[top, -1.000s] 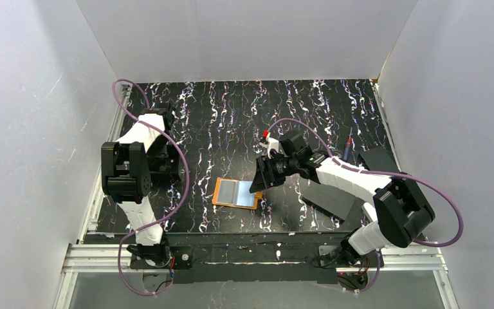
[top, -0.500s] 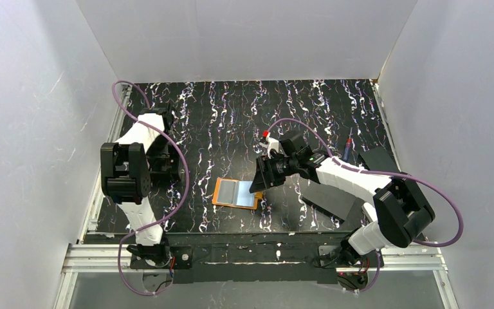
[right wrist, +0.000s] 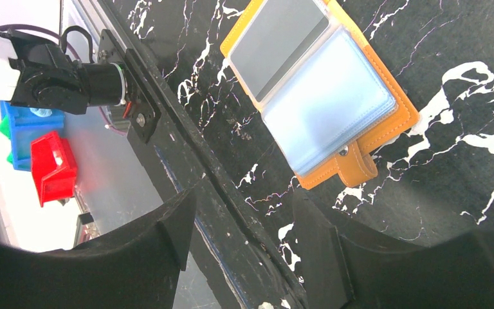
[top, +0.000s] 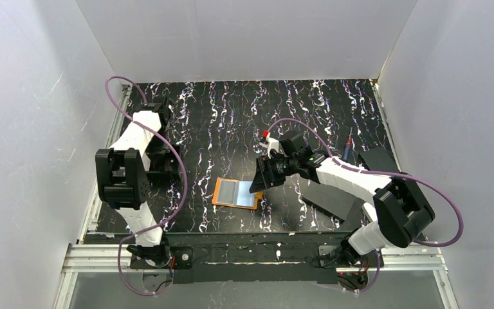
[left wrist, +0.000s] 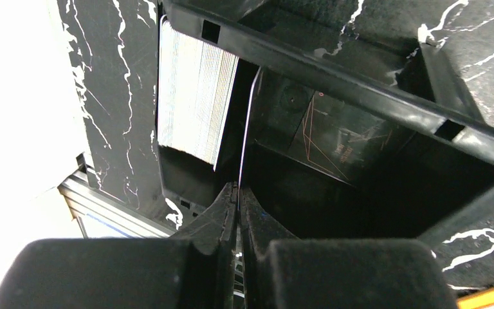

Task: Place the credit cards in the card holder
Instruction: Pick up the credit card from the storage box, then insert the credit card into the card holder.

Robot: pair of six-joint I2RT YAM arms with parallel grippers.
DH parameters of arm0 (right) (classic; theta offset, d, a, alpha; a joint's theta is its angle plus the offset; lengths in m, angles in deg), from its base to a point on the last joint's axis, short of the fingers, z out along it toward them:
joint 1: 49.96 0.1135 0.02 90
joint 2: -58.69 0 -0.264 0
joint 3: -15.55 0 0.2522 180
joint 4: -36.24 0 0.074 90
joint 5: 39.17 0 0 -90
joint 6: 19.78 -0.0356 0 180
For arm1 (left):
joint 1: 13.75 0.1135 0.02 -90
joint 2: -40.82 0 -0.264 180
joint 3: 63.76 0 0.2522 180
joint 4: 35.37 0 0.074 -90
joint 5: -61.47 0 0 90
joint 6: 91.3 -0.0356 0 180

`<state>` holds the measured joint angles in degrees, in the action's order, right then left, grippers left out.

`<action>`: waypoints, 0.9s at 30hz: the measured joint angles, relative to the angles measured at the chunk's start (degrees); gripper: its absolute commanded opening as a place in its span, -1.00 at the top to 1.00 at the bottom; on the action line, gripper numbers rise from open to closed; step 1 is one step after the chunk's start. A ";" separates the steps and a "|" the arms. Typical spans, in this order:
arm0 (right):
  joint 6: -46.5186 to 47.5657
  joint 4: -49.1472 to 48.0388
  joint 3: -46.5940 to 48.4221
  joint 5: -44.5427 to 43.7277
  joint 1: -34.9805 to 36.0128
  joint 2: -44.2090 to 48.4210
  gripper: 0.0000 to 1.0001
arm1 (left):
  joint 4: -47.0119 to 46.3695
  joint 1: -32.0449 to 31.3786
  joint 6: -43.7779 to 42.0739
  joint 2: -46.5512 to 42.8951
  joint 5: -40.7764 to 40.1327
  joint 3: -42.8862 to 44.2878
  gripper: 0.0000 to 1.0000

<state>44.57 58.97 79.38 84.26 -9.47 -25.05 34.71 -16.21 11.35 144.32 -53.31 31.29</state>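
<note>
One credit card point(left wrist: 249, 122) is pinched in the closed left claw point(left wrist: 238, 193): pickup step, inside a black box point(left wrist: 334, 71) well left of the open card holder point(top: 236, 192). The right claw point(right wrist: 244, 222) gapes, empty, just beside the holder. Next: lift clear, carry over.

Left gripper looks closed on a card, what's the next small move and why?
Probably lift the left gripper straight up, drawing the card out of the box: the jaws pinch its edge, it stands inside the box, and the card holder lies open.
</note>
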 measured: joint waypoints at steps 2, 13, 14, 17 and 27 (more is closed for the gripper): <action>-0.04 0.00 0.00 0.00 0.00 0.00 -0.31 | 0.46 0.00 0.02 -0.87 0.46 0.52 1.00; 0.17 0.39 0.09 -0.35 0.00 -0.35 -0.31 | 7.19 0.02 0.31 -11.34 5.20 10.21 1.00; 0.15 0.50 0.13 -0.44 0.00 -0.46 -0.31 | 7.96 0.04 0.48 -12.55 7.32 11.87 1.00; 0.11 0.98 0.72 -0.70 0.00 -1.07 -0.31 | 7.78 0.11 1.44 -16.85 14.36 15.32 1.00; -8.57 -8.13 4.72 1.36 0.00 -1.46 -0.46 | -24.55 0.02 18.10 -38.71 51.80 -7.45 1.00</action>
<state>36.00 50.84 84.10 85.61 -9.47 -26.52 10.16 -16.19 29.45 105.61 -1.51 23.84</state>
